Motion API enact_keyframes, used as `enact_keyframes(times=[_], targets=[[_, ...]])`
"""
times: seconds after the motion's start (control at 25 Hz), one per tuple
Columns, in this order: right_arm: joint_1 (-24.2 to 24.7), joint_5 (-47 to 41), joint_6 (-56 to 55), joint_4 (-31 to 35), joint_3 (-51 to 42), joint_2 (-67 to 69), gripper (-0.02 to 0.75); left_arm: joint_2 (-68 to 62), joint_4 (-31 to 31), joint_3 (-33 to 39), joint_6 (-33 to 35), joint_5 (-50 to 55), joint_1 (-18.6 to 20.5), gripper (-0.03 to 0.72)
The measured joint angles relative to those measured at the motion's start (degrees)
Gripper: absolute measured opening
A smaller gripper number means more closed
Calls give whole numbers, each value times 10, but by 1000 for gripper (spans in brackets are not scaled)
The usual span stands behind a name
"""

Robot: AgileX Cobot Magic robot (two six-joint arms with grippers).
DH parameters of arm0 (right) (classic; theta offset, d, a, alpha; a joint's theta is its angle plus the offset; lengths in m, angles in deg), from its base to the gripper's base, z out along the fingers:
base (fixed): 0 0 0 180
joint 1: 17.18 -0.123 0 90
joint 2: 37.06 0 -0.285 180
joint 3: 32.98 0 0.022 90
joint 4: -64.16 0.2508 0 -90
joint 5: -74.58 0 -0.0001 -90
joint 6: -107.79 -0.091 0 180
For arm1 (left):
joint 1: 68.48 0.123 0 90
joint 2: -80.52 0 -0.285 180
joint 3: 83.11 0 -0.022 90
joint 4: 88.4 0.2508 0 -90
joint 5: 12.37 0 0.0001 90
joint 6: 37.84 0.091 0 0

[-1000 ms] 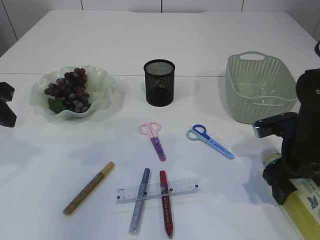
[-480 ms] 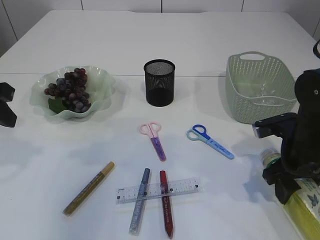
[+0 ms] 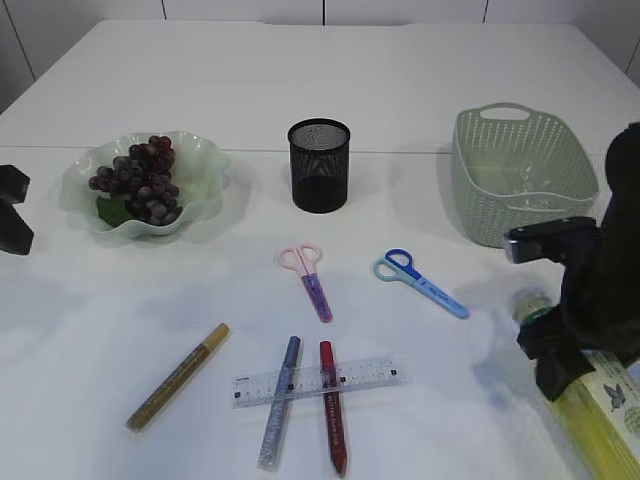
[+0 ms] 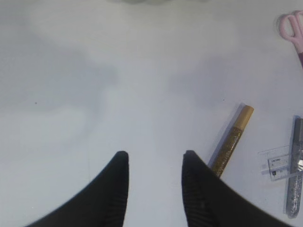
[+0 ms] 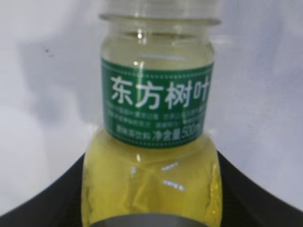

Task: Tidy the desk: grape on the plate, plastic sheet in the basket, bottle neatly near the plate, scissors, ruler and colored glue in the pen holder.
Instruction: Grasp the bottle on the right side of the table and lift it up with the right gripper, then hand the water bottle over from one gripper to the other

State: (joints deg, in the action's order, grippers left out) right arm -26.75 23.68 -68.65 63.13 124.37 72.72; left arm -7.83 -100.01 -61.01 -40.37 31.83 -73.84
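Observation:
A yellow-filled bottle (image 3: 602, 412) with a green neck label lies tilted at the right front edge; its neck fills the right wrist view (image 5: 156, 109). My right gripper (image 3: 560, 365) is shut on the bottle, with a jaw on each side of its shoulder (image 5: 151, 189). Grapes (image 3: 140, 180) lie on the pale green plate (image 3: 208, 165). The black mesh pen holder (image 3: 319, 165) stands mid-table. Pink scissors (image 3: 310, 275), blue scissors (image 3: 420, 280), a clear ruler (image 3: 315, 380) and gold (image 3: 178, 376), silver (image 3: 280, 415) and red (image 3: 331, 420) glue sticks lie in front. My left gripper (image 4: 155, 158) is open and empty.
A green woven basket (image 3: 478, 170) stands at the back right, with something clear lying inside. The left arm (image 3: 12, 215) sits at the far left edge. The left wrist view shows the gold glue (image 4: 232, 139), the ruler's end (image 4: 279, 165) and the pink scissors (image 4: 293, 26).
The right gripper and the bottle's neck have shifted slightly up and to the left. The left arm and the other things have not moved.

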Motion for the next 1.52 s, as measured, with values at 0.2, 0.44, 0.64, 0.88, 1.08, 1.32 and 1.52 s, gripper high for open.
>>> enact_keyframes(times=[0.2, 0.44, 0.64, 0.88, 1.08, 1.32, 1.52], targets=[[0, -5, 117, 91, 0, -69, 460, 0, 0, 0, 0, 0, 0, 279], [0, -25, 290, 271, 17, -135, 459, 0, 0, 0, 0, 0, 0, 278], [0, -51, 460, 498, 49, -146, 459, 0, 0, 0, 0, 0, 0, 277], [-1, -60, 671, 742, 58, -146, 459, 0, 0, 0, 0, 6, 0, 277], [-1, -70, 780, 856, 58, -146, 459, 0, 0, 0, 0, 6, 0, 277], [-1, -89, 862, 925, 58, -146, 459, -1, 10, 0, 0, -51, 0, 269], [-1, -99, 897, 932, 58, -146, 459, -1, 10, 0, 0, -107, 0, 267]])
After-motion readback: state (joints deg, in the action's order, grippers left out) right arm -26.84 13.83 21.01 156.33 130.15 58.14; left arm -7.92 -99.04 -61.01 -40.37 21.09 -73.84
